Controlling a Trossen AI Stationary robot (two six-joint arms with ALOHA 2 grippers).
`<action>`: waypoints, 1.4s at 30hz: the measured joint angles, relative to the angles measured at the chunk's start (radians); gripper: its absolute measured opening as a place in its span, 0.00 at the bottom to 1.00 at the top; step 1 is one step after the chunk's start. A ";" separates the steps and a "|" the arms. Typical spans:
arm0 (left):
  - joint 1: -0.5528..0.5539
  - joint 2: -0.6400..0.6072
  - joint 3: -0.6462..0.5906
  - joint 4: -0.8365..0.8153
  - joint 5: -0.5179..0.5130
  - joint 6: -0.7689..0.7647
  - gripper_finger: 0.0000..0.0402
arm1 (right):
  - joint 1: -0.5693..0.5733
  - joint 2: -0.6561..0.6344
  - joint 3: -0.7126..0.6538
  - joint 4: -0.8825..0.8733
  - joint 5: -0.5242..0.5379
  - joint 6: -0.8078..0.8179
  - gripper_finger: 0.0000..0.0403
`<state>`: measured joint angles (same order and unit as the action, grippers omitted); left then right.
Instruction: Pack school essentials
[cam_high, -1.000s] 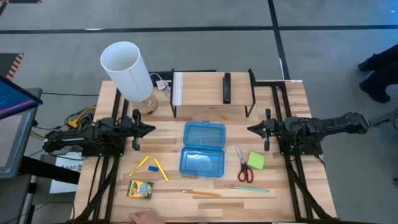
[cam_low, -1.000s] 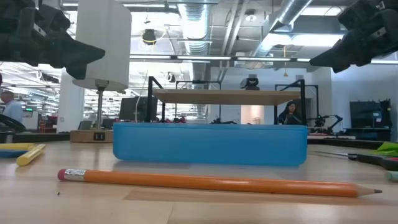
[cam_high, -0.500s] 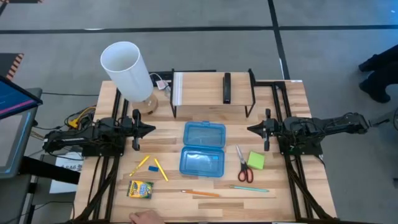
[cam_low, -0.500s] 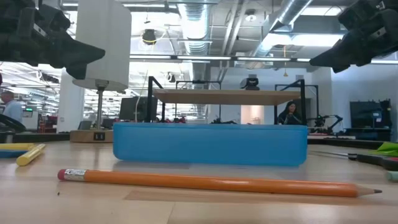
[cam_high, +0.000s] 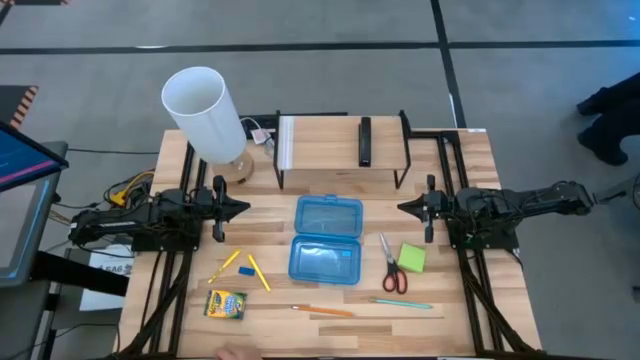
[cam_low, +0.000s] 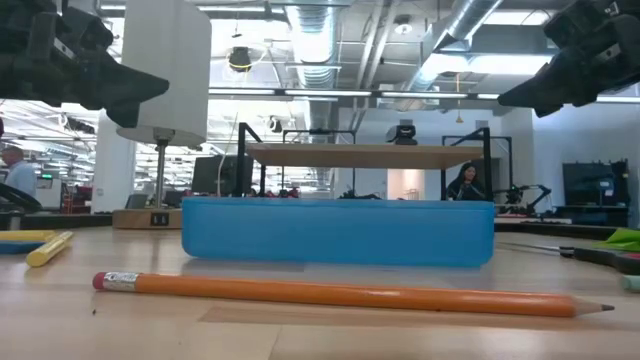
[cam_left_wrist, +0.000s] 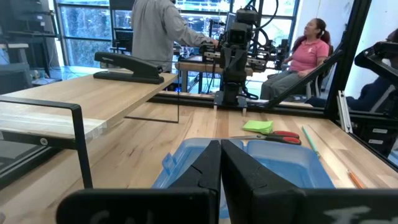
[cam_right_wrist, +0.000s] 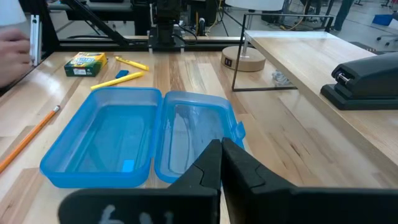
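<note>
Left jaws: the left gripper (cam_high: 243, 209) is closed on nothing, its tips pressed together, hovering above the surface near the left edge and aimed at the middle.
Right jaws: the right gripper (cam_high: 402, 208) is likewise closed and empty, hovering near the right edge, facing the left one across the case.
Case: the blue plastic case (cam_high: 325, 240) lies open at the centre of the surface, both halves up; the right wrist view shows only a small blue patch in one half, and I cannot tell what that is.
Left-side items: yellow pencils (cam_high: 251, 259) and a small blue eraser (cam_high: 246, 270) lie between the case and the left edge; the crayon box (cam_high: 225, 304) sits toward the front left corner.
Front items: an orange pencil (cam_high: 322, 311) and a teal pen (cam_high: 402, 303) lie along the front edge, in front of the case.
Right-side items: red-handled scissors (cam_high: 391, 267) and a green sticky-note pad (cam_high: 412, 258) lie just right of the case, near each other.
Progress: by my reading, packing has not begun; every item is still outside the case.
Open room: bare surface surrounds the case on the near sides, so each arm should reach its own items freely.
Obstacles: a raised shelf (cam_high: 340, 143) with a black stapler (cam_high: 365, 141) lines the back edge, and a white lamp (cam_high: 205, 113) stands at the back left corner, well apart from the stationery.
</note>
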<state>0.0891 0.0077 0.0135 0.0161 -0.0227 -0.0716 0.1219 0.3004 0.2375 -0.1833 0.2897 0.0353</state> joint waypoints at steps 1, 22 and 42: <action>0.000 0.000 0.000 0.000 0.000 0.000 0.00 | 0.000 0.000 0.000 0.000 0.000 0.000 0.07; 0.000 0.000 0.000 0.000 0.000 0.000 0.00 | 0.000 0.000 0.000 0.000 0.000 0.000 0.07; 0.000 0.000 0.000 0.002 -0.007 -0.063 0.00 | 0.000 0.000 0.000 0.000 0.000 0.000 0.07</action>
<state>0.0887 0.0078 0.0135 0.0177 -0.0301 -0.1347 0.1216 0.3004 0.2373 -0.1833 0.2901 0.0353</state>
